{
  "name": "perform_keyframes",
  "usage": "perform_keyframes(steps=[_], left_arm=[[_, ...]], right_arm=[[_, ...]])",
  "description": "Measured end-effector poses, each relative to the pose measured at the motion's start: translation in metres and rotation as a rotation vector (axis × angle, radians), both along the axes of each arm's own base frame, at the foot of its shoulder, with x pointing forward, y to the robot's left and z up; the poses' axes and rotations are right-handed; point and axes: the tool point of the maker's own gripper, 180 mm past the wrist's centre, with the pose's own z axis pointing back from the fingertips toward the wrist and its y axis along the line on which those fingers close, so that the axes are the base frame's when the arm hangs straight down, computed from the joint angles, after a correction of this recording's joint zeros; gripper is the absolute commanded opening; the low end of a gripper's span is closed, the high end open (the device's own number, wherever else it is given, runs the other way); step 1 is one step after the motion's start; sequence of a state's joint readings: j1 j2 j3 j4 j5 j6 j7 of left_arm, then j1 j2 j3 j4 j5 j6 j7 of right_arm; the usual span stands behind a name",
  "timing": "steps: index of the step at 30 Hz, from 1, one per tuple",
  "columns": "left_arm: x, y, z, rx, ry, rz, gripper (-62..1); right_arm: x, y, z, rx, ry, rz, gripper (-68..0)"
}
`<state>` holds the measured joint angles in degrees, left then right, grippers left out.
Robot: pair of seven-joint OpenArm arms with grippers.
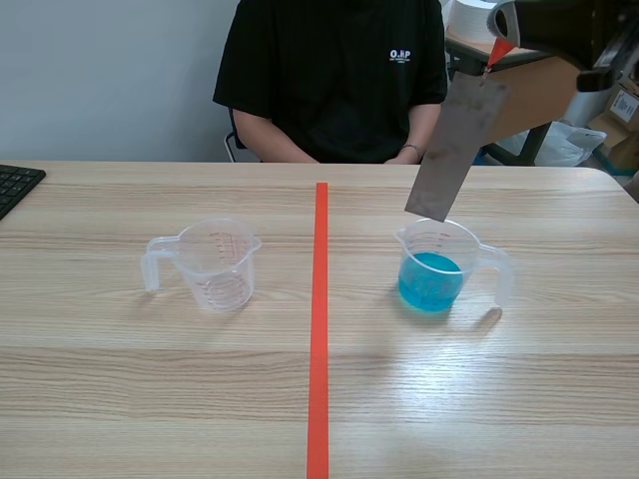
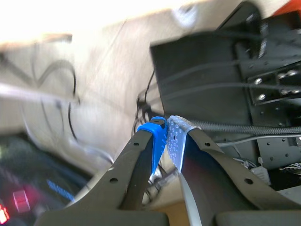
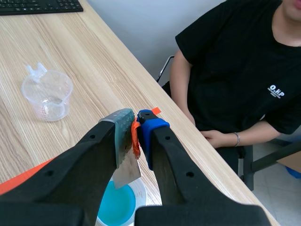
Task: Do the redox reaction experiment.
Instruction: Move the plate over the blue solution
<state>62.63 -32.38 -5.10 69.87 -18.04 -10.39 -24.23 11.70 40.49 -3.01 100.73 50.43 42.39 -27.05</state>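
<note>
A grey metal strip (image 1: 454,150) with orange tape at its top hangs tilted from my right gripper (image 1: 496,48), which is raised at the far right and shut on the strip's taped end. The strip's lower end is just over the rim of a clear beaker of blue liquid (image 1: 439,267). In the right wrist view the metal strip (image 3: 126,162) is pinched in the right gripper (image 3: 135,125), with the blue beaker (image 3: 117,205) below it. An empty clear beaker (image 1: 212,261) stands left of the tape line. My left gripper (image 2: 168,123) is shut on nothing, off the table.
A person in a black shirt (image 1: 334,80) sits across the table, hands at the far edge. A black keyboard (image 1: 15,185) lies at the far left. An orange-red tape line (image 1: 319,329) splits the table. Cables and black equipment (image 2: 207,75) lie ahead of the left gripper.
</note>
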Motion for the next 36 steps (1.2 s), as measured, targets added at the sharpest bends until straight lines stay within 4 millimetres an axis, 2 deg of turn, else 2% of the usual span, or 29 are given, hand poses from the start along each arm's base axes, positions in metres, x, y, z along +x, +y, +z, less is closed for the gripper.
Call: perform_keyframes(steps=[7, 14, 18, 22, 27, 29, 36], left_arm=[[0.057, 0.002, 0.036, -0.009, -0.171, -0.210, -56.0], [0.107, -0.023, 0.078, -0.080, -0.337, -0.414, -56.0], [0.145, -0.026, 0.091, -0.074, -0.393, -0.480, -56.0], [0.186, -0.033, 0.118, -0.093, -0.505, -0.530, -56.0], [0.221, -0.050, 0.148, -0.142, -0.605, -0.604, -56.0], [0.229, -0.062, 0.151, -0.159, -0.627, -0.629, -56.0], [0.246, -0.114, 0.136, -0.197, -0.597, -0.713, -56.0]], right_arm=[[-0.001, 0.002, -0.002, -0.003, 0.007, 0.007, -65.8], [0.000, 0.001, -0.004, -0.019, 0.003, 0.000, -65.8], [0.002, -0.002, -0.007, -0.044, 0.000, -0.011, -65.8], [0.002, -0.002, -0.007, -0.044, 0.000, -0.011, -65.8], [0.002, -0.002, -0.006, -0.043, -0.002, -0.013, -65.8], [0.002, -0.003, -0.005, -0.043, -0.004, -0.016, -65.8], [0.002, -0.004, -0.006, -0.045, -0.002, -0.018, -65.8]])
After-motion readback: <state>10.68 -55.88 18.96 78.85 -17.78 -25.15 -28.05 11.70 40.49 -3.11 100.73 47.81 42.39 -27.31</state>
